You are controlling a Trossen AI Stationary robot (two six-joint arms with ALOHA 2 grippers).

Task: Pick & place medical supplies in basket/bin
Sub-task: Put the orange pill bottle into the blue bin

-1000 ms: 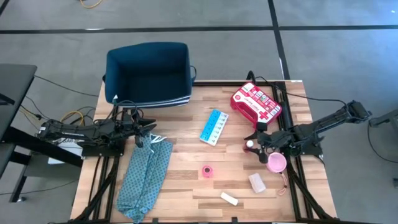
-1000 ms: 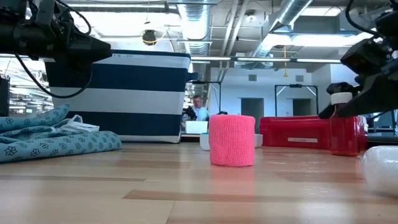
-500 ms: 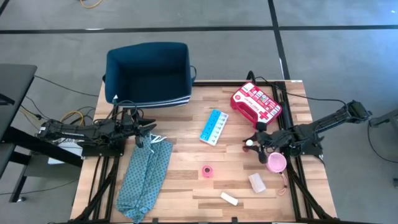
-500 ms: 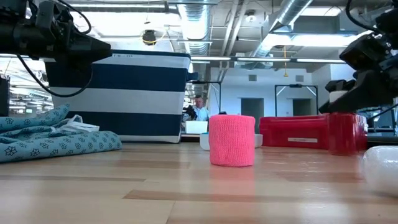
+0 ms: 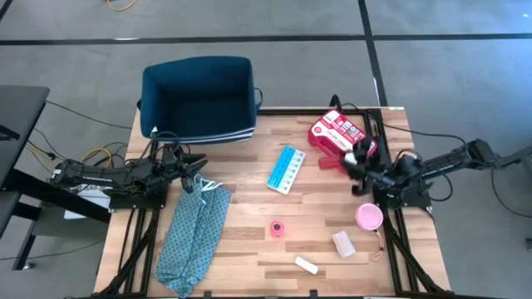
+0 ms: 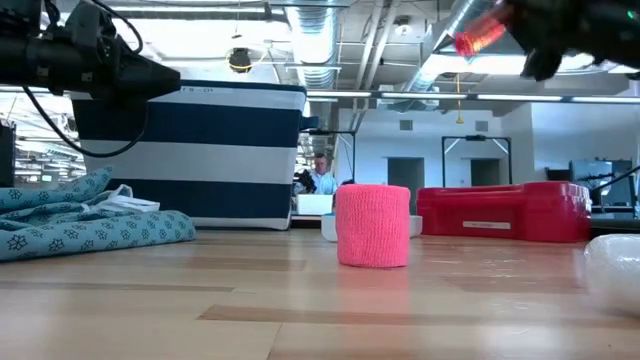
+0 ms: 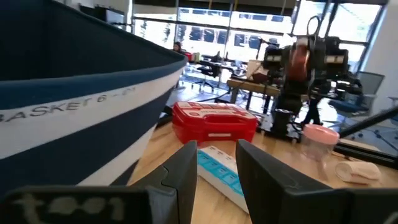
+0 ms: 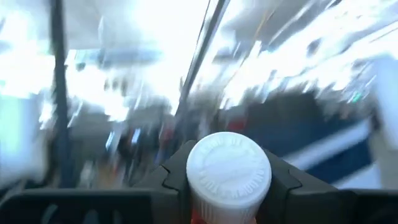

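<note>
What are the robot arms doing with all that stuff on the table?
The robot is putting medical supplies into the big blue bin, which looks empty. The right gripper holds a small bottle with a white cap, lifted over the red first-aid case. The left gripper waits open by the teal cloth. On the table lie the blue pill box, a pink tape roll, a pink-lidded jar and two white packets.

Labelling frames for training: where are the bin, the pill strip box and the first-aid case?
bin (image 5: 198, 79): high view, far rim.
pill strip box (image 5: 285, 169): high view, centre of lid.
first-aid case (image 5: 334, 133): high view, top face.
</note>
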